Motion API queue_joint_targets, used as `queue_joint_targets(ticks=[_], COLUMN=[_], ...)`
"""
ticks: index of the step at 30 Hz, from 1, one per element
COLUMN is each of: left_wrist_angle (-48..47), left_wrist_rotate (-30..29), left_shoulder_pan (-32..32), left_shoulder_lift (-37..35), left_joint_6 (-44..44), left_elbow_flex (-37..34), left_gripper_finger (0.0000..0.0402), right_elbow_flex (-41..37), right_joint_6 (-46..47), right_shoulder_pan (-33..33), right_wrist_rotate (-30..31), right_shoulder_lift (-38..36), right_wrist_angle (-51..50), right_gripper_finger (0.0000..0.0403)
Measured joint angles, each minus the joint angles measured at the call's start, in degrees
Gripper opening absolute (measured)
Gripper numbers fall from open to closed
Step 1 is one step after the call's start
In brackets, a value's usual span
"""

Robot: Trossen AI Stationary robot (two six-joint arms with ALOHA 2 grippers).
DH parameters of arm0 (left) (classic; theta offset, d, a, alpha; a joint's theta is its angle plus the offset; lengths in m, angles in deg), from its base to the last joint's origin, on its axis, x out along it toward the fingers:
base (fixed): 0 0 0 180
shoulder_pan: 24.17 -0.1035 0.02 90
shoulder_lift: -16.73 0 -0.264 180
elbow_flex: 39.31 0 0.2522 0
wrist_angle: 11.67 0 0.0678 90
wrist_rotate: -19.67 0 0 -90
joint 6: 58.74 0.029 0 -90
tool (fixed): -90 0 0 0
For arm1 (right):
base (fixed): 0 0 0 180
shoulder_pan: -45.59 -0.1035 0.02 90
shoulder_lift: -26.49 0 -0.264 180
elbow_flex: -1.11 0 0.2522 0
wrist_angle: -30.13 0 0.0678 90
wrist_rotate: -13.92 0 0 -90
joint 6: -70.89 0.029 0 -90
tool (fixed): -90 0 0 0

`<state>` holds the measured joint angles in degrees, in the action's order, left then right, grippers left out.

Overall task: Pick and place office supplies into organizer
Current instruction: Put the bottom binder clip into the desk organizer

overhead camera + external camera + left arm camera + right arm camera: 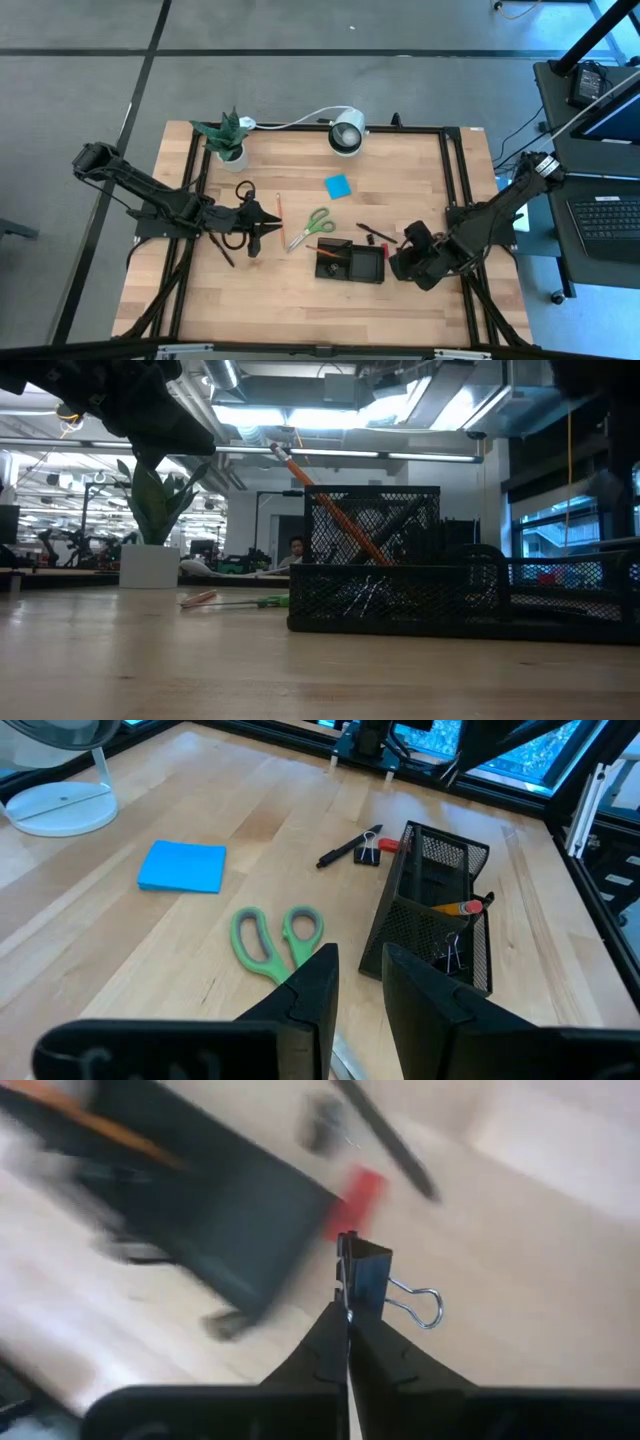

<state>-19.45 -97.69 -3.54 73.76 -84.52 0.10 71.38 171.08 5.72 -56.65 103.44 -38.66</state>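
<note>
Right gripper (348,1315) clamped on binder clip (366,1280), beside organizer (352,262). Carry it over 1 compartment, lower, then release. Left gripper (360,985) slightly apart, empty, near scissors (272,936).

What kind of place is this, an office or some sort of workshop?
Probably a robotics lab in an open-plan office: two robot arms work at a framed wooden table, with exposed ceiling ducts, strip lights and rows of desks behind.
</note>
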Motion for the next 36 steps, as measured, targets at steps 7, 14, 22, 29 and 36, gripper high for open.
queue_joint_targets(ticks=[7,14,22,29,36], left_wrist_angle=[0.0,0.01,0.0,-0.24,-1.23], left_wrist_rotate=[0.0,0.0,0.0,0.02,0.02], left_shoulder_pan=[-0.01,0.0,-0.01,0.01,0.01], left_shoulder_lift=[0.0,0.0,0.0,0.0,0.0], left_joint_6=[0.0,-0.01,0.0,0.0,0.0], left_elbow_flex=[0.0,0.0,0.0,0.0,0.0], left_gripper_finger=[0.0075,0.0075,0.0075,0.0075,0.0075], right_elbow_flex=[9.28,21.2,35.76,39.66,39.7], right_joint_6=[-13.6,-33.18,-50.16,-49.76,-50.81], right_shoulder_pan=[0.96,2.99,4.02,6.03,7.06], right_wrist_rotate=[9.81,10.52,10.48,10.46,8.65], right_shoulder_lift=[1.79,12.52,25.78,31.11,34.86], right_wrist_angle=[1.64,2.45,1.27,-4.04,-3.95], right_gripper_finger=[0.0003,0.0003,0.0002,0.0002,0.0003])
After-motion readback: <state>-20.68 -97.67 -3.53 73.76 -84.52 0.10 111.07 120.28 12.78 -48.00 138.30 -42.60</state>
